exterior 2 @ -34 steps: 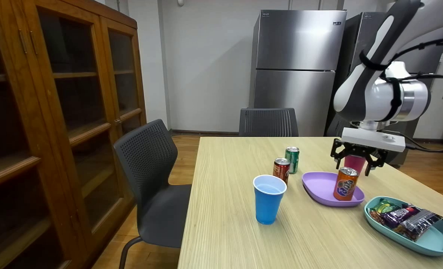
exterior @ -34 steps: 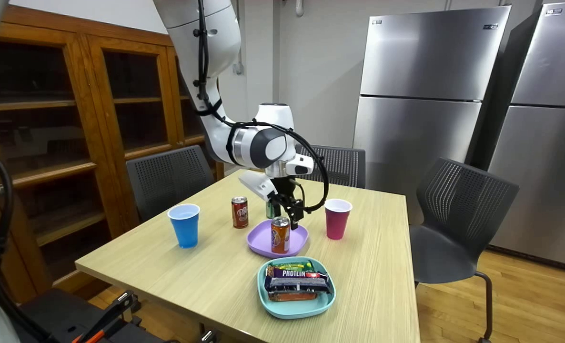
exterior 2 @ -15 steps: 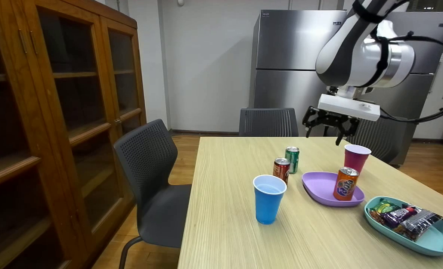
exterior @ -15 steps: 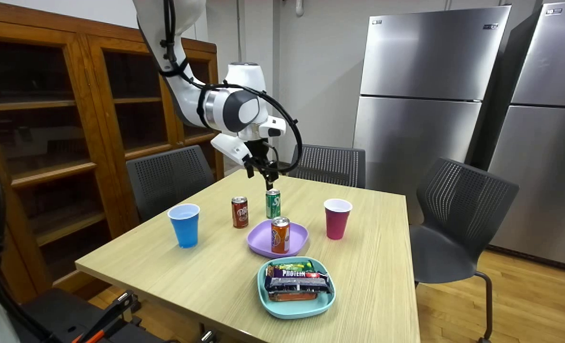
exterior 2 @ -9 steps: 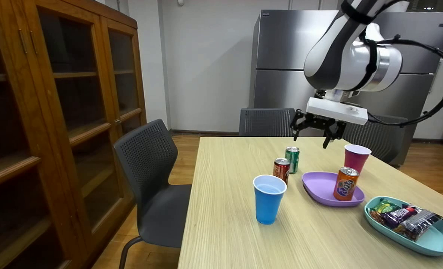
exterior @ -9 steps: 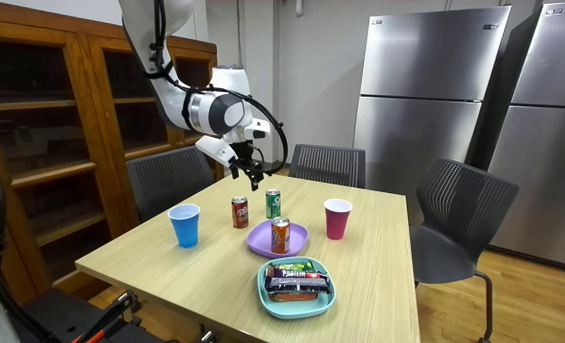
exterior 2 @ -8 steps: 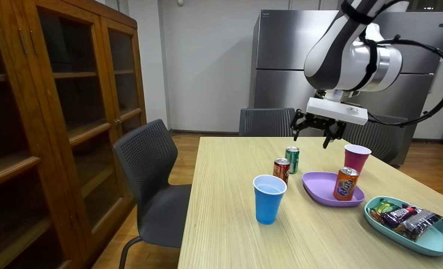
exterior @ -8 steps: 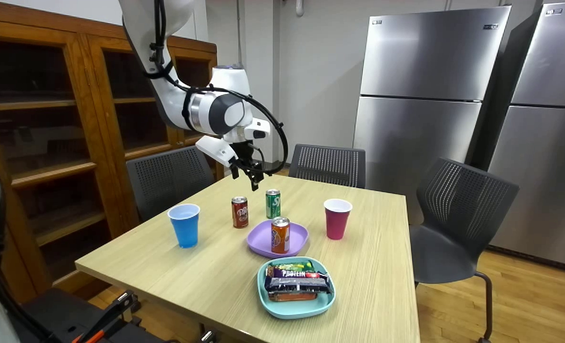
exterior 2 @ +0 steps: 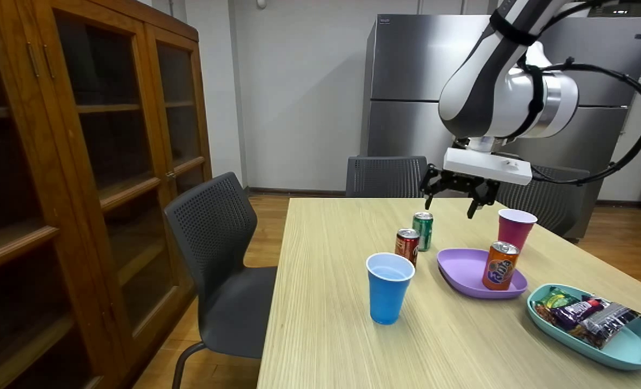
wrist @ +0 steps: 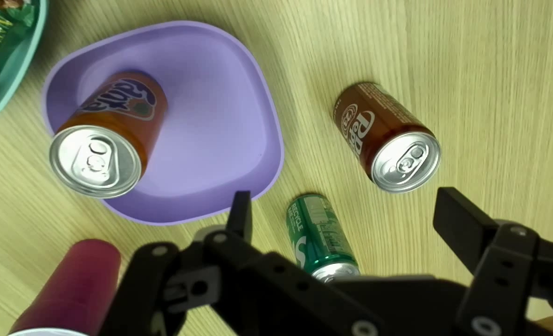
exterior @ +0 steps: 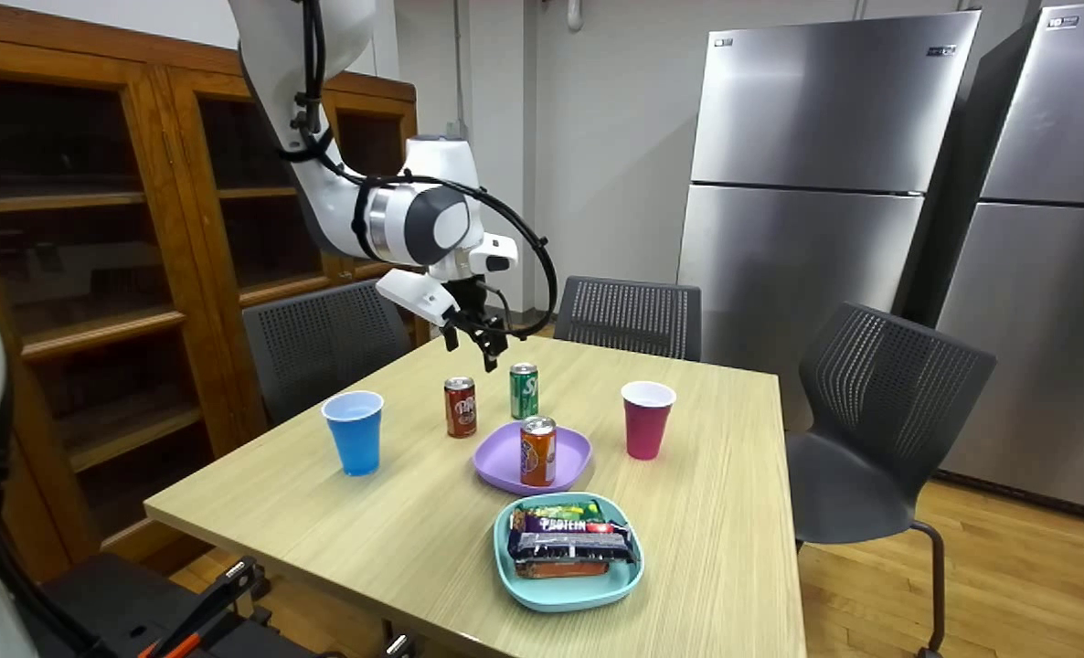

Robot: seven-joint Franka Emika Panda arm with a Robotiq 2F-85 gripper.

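The pincer [exterior 2: 449, 208] has moved off from the plate [wrist: 211, 112], where the orange can [exterior 2: 500, 266] stands free, and now hangs empty and wide-spread near the green can [wrist: 318, 228], upright on the counter [exterior 2: 336, 281].

Green can [exterior: 524, 393], silver-topped, upright on tbl [exterior: 706, 512]; prob. Sprite

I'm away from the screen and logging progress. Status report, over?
Gripper open, hovering above the table, holding nothing. Green can upright on the table, ungripped. Dr Pepper can standing near it, possible obstacle.
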